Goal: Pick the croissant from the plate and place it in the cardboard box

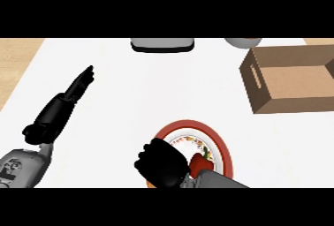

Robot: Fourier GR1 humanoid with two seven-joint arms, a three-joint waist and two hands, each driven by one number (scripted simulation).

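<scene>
Cardboard box [287, 79] stands open-topped on the white worktop [143, 101], well apart from the right hand [163, 164], up and to its right. That hand hunches over the near-left part of the red-rimmed plate [224, 152]; the croissant is hidden beneath it, and I cannot tell whether the hand is grasping it or released. To pick well, I judge, the hand should enclose the croissant fully, lift straight up clear of the plate's rim, then travel high enough to pass the box's near wall; the left hand [79, 84] rests released, stretched straight, far to the left.

No readable text, label or number anywhere.
</scene>
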